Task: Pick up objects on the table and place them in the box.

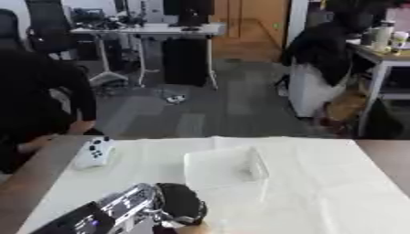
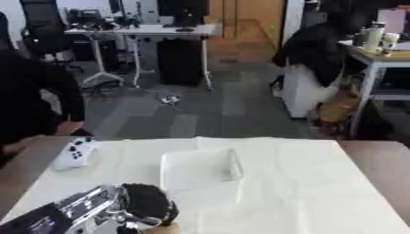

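A clear plastic box [image 1: 228,170] stands on the white cloth near the middle of the table. A white game controller [image 1: 96,153] lies at the far left of the cloth. My left arm comes in from the lower left, silver at the wrist, and its black left hand [image 1: 180,203] hangs at the near edge, just in front of the box and left of its middle. A small tan shape [image 1: 196,227] shows right under the hand; I cannot make out what it is or whether the hand holds it. My right hand is not in either view.
The white cloth [image 1: 320,183] covers most of the brown table [image 1: 392,157], which shows bare at both sides. Right of the box the cloth holds nothing. Beyond the far edge are desks and office chairs.
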